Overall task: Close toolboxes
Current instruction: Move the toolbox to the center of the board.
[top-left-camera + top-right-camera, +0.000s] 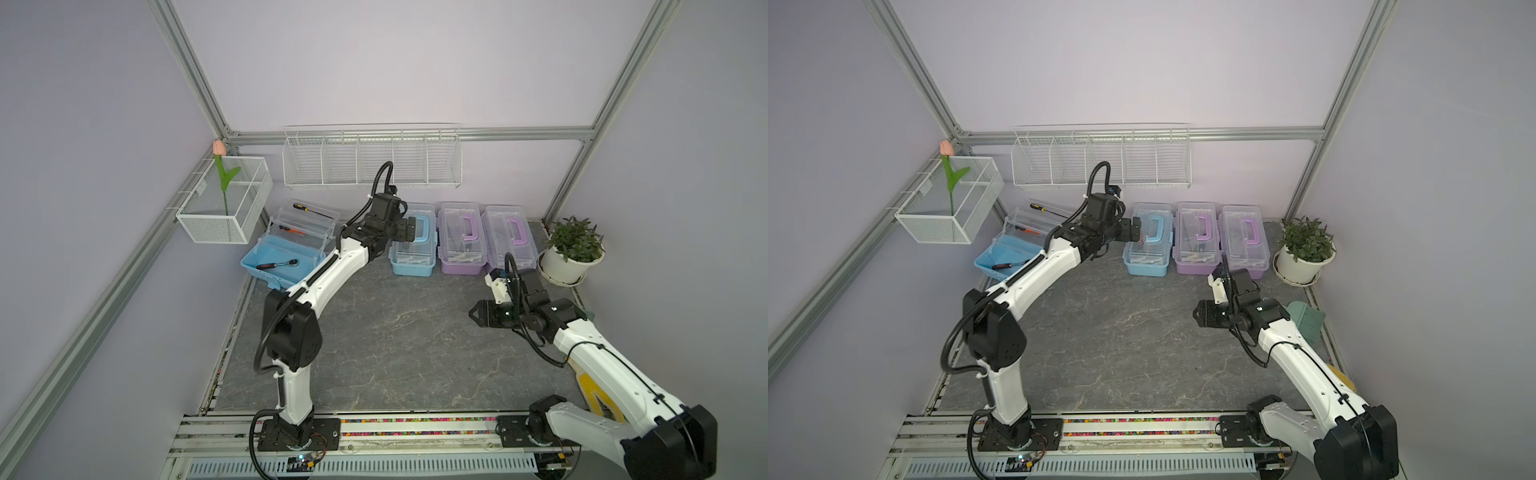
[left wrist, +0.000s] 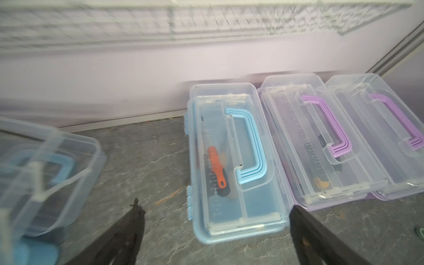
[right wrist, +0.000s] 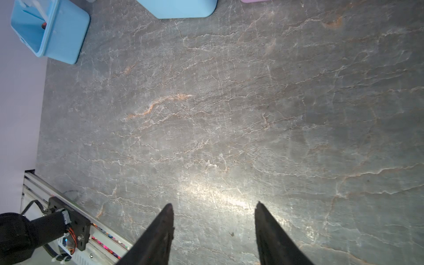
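The left arm (image 1: 328,274) reaches forward with the elbow bent. The left gripper (image 1: 409,230) points toward the robot's right, jaws spread wide and empty. The right arm (image 1: 598,357) leans forward. The right gripper (image 1: 477,313) points toward the robot's left, jaws parted and empty.

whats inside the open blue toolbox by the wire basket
In the open toolbox, a ratchet lies in the blue base; an orange-handled screwdriver and a yellow-black screwdriver sit in raised clear tiers. The left arm hides the base's near corner.

Open blue toolbox (image 1: 291,248); three closed toolboxes (image 1: 462,237)
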{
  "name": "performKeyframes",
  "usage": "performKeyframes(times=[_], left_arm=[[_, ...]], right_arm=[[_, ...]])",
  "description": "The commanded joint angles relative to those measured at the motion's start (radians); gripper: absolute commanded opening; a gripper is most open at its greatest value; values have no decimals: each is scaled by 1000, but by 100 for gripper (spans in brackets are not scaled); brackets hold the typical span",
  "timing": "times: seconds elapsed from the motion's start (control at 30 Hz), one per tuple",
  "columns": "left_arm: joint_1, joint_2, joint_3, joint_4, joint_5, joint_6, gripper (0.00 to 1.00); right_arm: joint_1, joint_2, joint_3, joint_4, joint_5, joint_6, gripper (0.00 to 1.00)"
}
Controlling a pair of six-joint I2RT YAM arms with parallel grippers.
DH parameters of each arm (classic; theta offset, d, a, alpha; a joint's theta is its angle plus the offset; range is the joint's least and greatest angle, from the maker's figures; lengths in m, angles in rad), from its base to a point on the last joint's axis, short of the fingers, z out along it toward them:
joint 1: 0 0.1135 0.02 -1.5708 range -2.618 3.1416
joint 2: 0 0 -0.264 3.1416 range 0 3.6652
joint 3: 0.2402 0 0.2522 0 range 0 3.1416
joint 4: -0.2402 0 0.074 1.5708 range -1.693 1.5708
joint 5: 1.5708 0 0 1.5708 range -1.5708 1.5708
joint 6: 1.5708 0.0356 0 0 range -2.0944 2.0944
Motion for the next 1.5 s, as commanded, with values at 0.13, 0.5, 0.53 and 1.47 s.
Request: performKeyframes(times=[0.13,0.5,0.53,1.47], left_arm=[[136,-213,-359,-225,-86,-94,95],[422,-190,-548,-64,-98,-101,83],[422,-154,-517,-99,-105,-97,82],[313,92,-408,-172,-6,-73,70]], right_arm=[[-10,12,-20,20,-59,-22,72],[-9,-21,-70,32,-103,-9,76],[-9,-22,-72,34,-100,-7,76],[-11,-26,-88,28,-88,-10,76]])
